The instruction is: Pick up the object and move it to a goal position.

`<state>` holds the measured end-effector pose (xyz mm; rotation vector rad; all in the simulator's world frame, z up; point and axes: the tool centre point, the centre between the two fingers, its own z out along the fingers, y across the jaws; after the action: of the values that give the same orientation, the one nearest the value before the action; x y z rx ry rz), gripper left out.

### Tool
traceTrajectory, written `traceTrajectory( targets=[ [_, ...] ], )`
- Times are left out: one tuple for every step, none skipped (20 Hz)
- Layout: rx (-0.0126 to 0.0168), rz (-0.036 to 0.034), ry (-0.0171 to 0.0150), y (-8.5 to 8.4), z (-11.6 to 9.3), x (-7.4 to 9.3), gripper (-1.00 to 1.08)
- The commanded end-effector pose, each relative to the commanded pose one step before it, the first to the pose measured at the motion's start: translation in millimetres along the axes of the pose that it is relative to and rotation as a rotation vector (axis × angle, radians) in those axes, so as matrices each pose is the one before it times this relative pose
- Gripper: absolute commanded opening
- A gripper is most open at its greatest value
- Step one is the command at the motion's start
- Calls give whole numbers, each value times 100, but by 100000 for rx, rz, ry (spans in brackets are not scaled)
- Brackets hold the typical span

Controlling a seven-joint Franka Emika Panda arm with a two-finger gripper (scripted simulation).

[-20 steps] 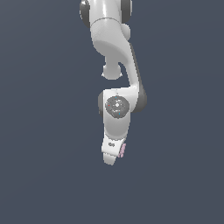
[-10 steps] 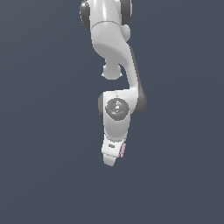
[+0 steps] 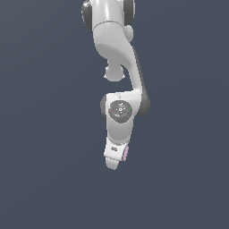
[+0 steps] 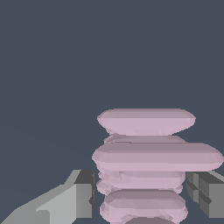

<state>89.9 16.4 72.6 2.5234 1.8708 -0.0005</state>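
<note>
The big white arm (image 3: 117,49) comes down from the top middle of the exterior view, and its gripper (image 3: 114,157) sits low in the middle of that frame. The gripper's two grey fingers (image 4: 83,194) are squeezed in on the small pink object (image 4: 151,166), which shows as a thin pink sliver (image 3: 126,153) on the gripper's right edge in the exterior view. The object has bumpy ridges and sticks out past the fingers, so I think it could slip or twist out if the arm moves fast or the squeeze gets weak.
</note>
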Motion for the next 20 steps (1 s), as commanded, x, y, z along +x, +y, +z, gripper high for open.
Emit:
traceTrajectory(
  targets=[
    [8, -135, 40, -331, -145, 556, -100],
    [0, 0, 0, -234, -112, 359, -100],
    [0, 0, 0, -287, -136, 439, -100],
    [0, 0, 0, -339, -161, 519, -100],
    [0, 0, 0, -390, -186, 598, -100],
    [-26, -12, -39, -446, -219, 690, -100],
    [0, 0, 0, -491, -236, 759, -100],
    [0, 0, 0, -540, -261, 841, -100],
    [0, 0, 0, -588, -287, 923, -100],
    [0, 0, 0, -618, -304, 981, -100],
    [0, 0, 0, -610, -303, 976, -100],
    [0, 0, 0, -591, -296, 955, -100],
    [0, 0, 0, -563, -284, 917, -100],
    [0, 0, 0, -519, -264, 856, -100],
    [0, 0, 0, -466, -240, 779, -100],
    [0, 0, 0, -412, -215, 703, -100],
    [0, 0, 0, -359, -191, 626, -100],
    [0, 0, 0, -306, -166, 548, -100],
    [0, 0, 0, -254, -141, 469, -100],
    [0, 0, 0, -203, -116, 388, -100]
  ],
)
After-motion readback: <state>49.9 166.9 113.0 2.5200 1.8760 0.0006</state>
